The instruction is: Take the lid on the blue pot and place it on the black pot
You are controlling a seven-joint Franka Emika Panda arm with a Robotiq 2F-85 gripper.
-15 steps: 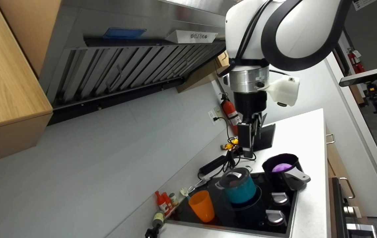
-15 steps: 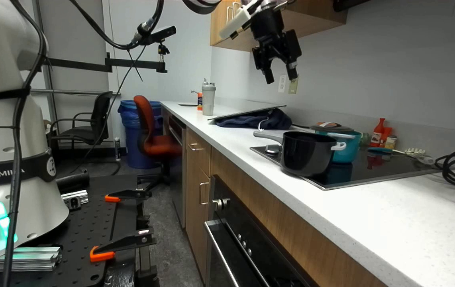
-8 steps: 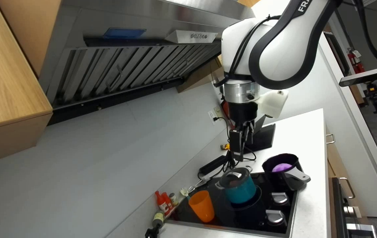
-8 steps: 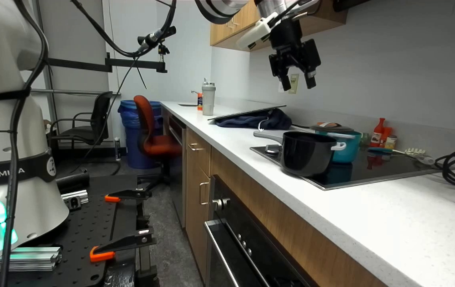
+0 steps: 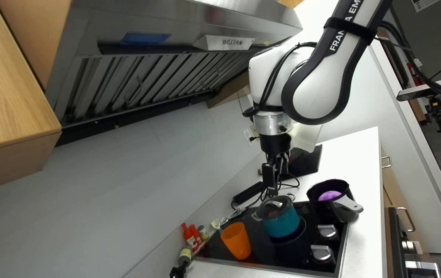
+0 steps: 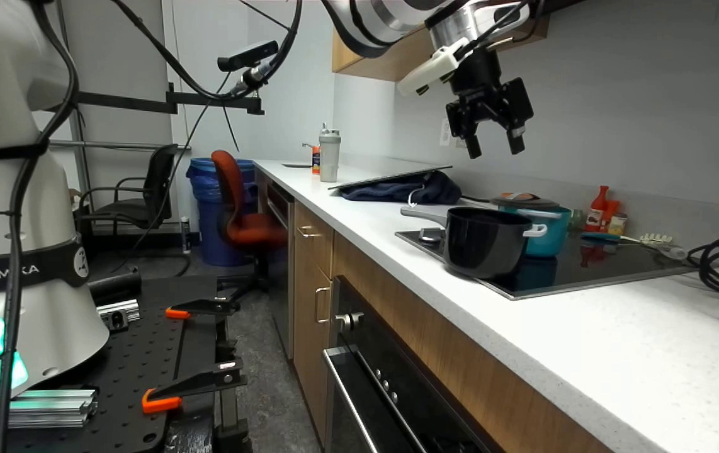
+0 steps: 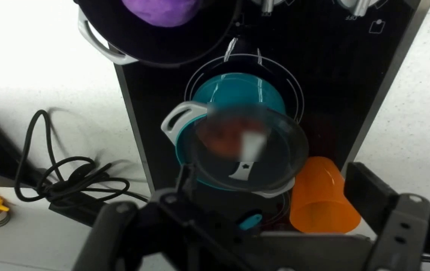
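Noted gripper (image 6: 495, 149) spread and holding nothing, above and apart from lid (image 7: 250, 148) on blue pot (image 7: 237, 89), with long axis of handle (image 7: 249, 156) roughly crosswise to closing line in wrist view; judged to need mainly lowering, plus slight centring.

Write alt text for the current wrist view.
The blue pot, seen from above on a black cooktop, has the dark see-through lid over it; the open gripper spans the bottom, holding nothing. Upper left, the black pot is cropped by the top edge, with something purple inside. Orange cup at lower right.
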